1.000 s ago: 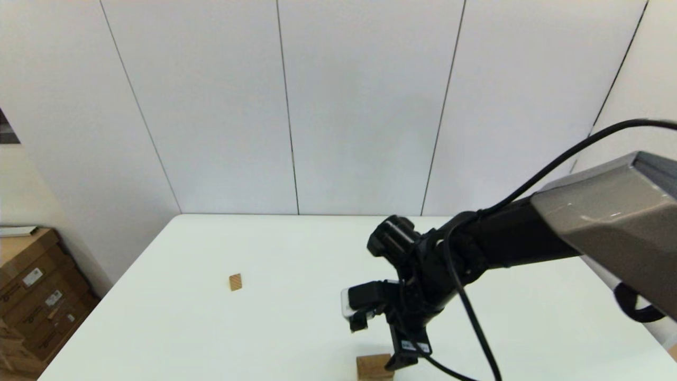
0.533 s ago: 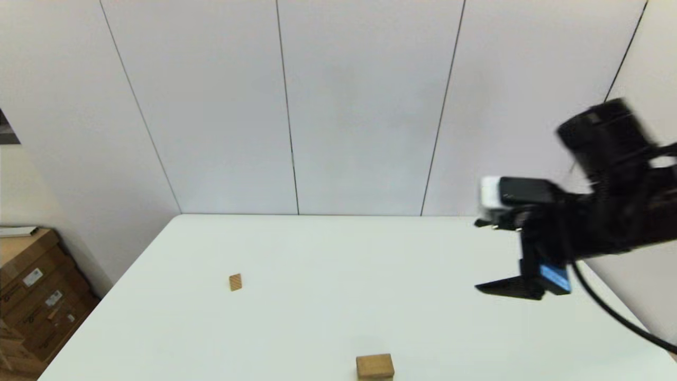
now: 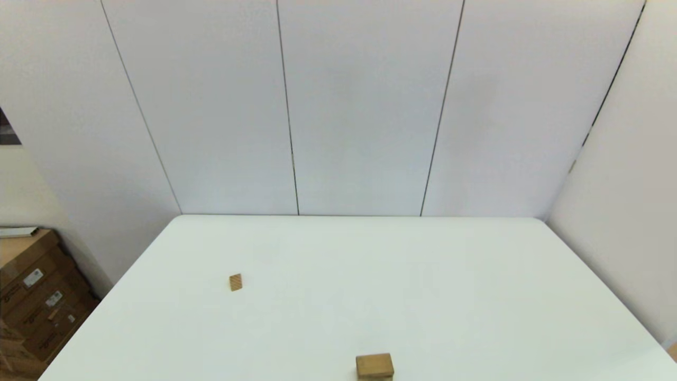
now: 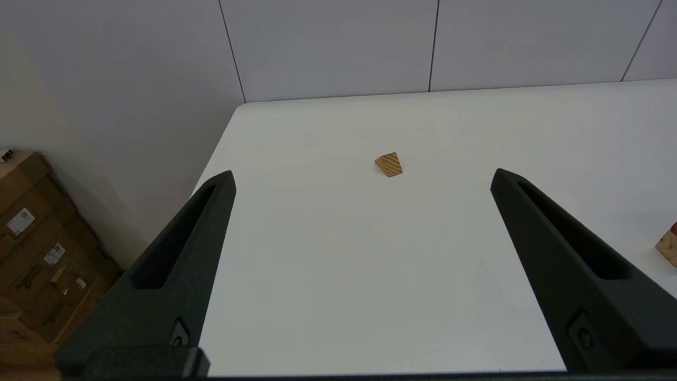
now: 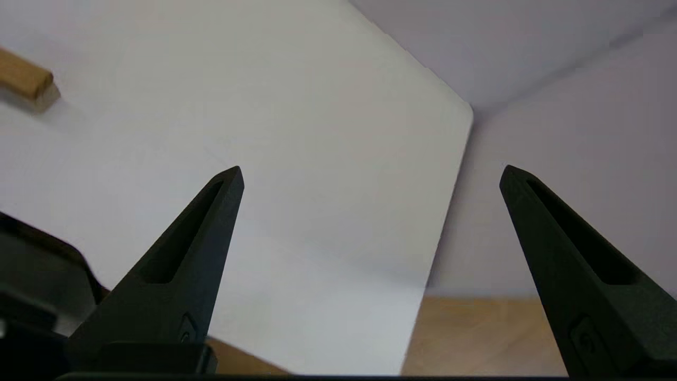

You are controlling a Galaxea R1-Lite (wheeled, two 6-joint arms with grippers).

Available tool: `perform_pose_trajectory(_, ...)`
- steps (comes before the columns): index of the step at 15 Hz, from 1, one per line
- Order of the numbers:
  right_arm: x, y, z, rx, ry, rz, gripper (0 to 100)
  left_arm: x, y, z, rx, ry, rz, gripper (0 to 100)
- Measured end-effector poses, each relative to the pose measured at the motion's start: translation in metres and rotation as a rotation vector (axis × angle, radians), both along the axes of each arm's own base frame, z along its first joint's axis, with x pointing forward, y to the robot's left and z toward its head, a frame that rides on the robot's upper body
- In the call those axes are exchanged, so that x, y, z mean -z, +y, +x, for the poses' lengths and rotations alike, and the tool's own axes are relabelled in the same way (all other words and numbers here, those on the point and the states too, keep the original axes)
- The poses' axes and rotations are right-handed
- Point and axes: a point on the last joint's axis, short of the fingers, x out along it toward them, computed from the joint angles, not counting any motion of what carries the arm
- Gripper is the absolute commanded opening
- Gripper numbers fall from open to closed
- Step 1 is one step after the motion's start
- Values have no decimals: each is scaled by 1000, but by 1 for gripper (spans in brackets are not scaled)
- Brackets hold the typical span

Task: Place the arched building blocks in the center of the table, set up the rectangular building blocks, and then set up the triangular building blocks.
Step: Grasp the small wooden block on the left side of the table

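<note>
Head view high over the table point(image 3: 338, 296); both wrist views low, seemingly sharing its white top.

Wedge point(image 3: 236, 282) left, behind block point(image 3: 375, 365), seemingly.

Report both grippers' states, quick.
Left gripper: open, holding nothing, facing the triangular block.
Right gripper: open, holding nothing, over the table edge.
</note>
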Motion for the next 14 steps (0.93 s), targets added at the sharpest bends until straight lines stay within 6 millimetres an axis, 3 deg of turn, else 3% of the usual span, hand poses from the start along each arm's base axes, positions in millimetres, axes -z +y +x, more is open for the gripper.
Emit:
perform_pose_trajectory(3,30,2,-53,74,-99,76,100,0,0,0,0,0,0,100)
perform_pose_trajectory(5,52,3,-77,105,-158,106,100,0,0,0,0,0,0,100)
perform_pose_trajectory(9,77,2,-92,272,-194,318,100,0,0,0,0,0,-1,100)
perform_pose_trajectory(14,78,-1,-101,210,-227,380,100,0,0,0,0,0,-1,100)
